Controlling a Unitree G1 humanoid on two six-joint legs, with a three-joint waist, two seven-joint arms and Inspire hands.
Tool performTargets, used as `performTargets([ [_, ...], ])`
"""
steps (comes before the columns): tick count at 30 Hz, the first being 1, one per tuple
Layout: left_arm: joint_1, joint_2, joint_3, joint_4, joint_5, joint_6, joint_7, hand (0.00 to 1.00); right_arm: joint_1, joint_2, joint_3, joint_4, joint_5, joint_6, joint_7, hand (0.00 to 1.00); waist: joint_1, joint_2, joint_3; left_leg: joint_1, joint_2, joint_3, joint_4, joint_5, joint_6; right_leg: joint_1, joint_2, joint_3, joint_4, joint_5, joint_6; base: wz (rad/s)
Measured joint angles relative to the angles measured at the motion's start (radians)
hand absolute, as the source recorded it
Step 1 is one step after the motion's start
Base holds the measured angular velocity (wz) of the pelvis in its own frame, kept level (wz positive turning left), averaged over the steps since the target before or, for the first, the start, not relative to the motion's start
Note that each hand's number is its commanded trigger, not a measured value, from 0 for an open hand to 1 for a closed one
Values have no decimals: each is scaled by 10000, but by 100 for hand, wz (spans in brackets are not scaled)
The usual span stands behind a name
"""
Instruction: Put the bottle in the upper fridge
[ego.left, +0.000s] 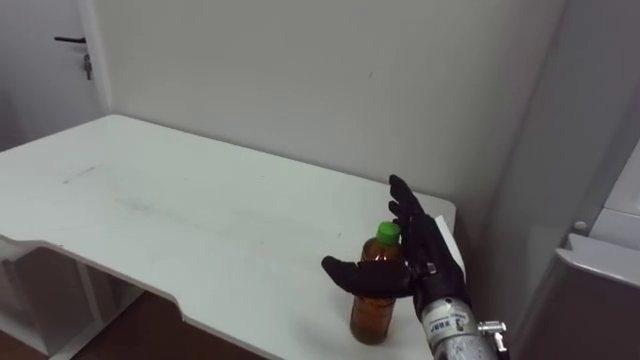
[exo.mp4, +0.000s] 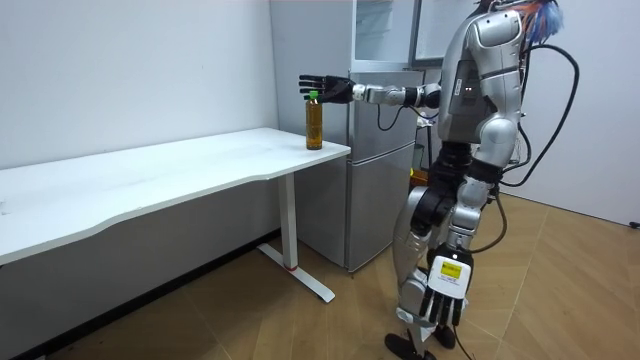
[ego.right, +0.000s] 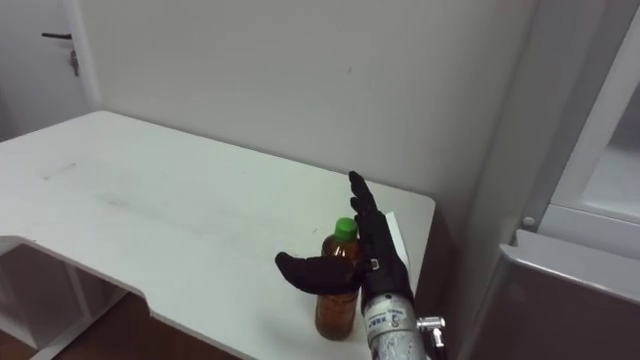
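Observation:
A brown bottle (ego.left: 372, 310) with a green cap stands upright near the right end of the white table (ego.left: 150, 200), close to its front edge. My right hand (ego.left: 428, 250) is open at the bottle's right side, fingers straight and pointing away from me. Its thumb reaches across the front of the bottle, below the neck. In the room view the bottle (exo.mp4: 314, 125) stands at the table's end with the right hand (exo.mp4: 325, 87) stretched out at cap height. My left hand (exo.mp4: 443, 300) hangs open beside my leg. The grey fridge (exo.mp4: 385, 190) stands just past the table, to my right.
The fridge's upper compartment (exo.mp4: 385, 30) looks open, with a pale interior. A white wall runs behind the table. A door with a dark handle (ego.left: 70, 40) is at the far left. I stand on wooden floor near the table's end and the fridge.

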Motion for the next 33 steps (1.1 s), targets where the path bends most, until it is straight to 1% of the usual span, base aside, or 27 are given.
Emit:
performTargets([
  [2, 21, -9, -1, -118, 0, 81, 0, 0, 0, 1, 0, 57, -1, 6, -48, 0, 9, -34, -4, 11, -2, -1, 8, -1, 0, 15, -2, -1, 0, -2, 3, 0],
  [8, 22, -11, -1, -88, -2, 200, 0, 0, 1, 4, 10, 434, -34, 9, -267, 0, 6, -37, -2, 55, -9, -2, 12, 19, 6, 61, -6, -10, 1, -3, 5, 0],
  [11, 32, -14, -2, -96, -2, 252, 0, 0, 5, 15, 120, 793, -31, 216, -280, 0, 5, -51, 4, 24, -12, -2, 14, 26, 2, 32, -9, -12, -11, -10, 12, 0],
  [15, 29, -13, 0, -104, -3, 296, 0, 0, 5, 23, 120, 813, -25, 238, -381, 0, -29, -102, -23, -25, -39, -14, 16, 45, 12, 2, -20, -23, -40, -42, 43, 2],
  [17, -16, -12, 3, -104, -3, 295, -1, 0, 4, 8, 71, 886, -23, 236, -437, 0, -56, -143, -34, -36, -79, -106, 13, 52, 23, 5, -35, -59, -38, -54, 63, 12],
  [21, -38, -1, 20, -105, -17, 264, -1, 0, 4, -29, -15, 1407, 23, 235, -742, 0, -57, -217, -49, -33, -110, -195, 2, 51, 38, 38, -65, -152, -17, -57, 82, 8],
  [26, -28, 5, 83, -122, -13, 268, -1, 0, 4, -90, -38, 1963, 140, 236, -1034, 0, -64, -208, -40, -98, -117, -264, 51, 41, 44, 36, -65, -186, 2, -49, 92, 4],
  [29, -27, 4, 74, -219, -21, 270, -1, 0, 3, -92, -47, 2656, 254, 232, -1063, 0, -60, -198, -33, -123, -117, -263, 77, 33, 54, 34, -66, -174, 14, -47, 93, 2],
  [30, -25, 3, 65, -279, -41, 270, -1, 0, 4, -92, -46, 2908, 360, 248, -1068, 0, -50, -187, -25, -151, -116, -255, 77, 28, 60, 1, -72, -158, 32, -47, 93, 0],
  [33, -37, 16, 61, -411, -93, 270, -1, 0, 3, -96, -69, 2978, 611, 324, -1172, 0, -51, -147, 2, -351, -106, -233, 159, 29, 63, -246, -100, -140, 173, -46, 92, -1],
])
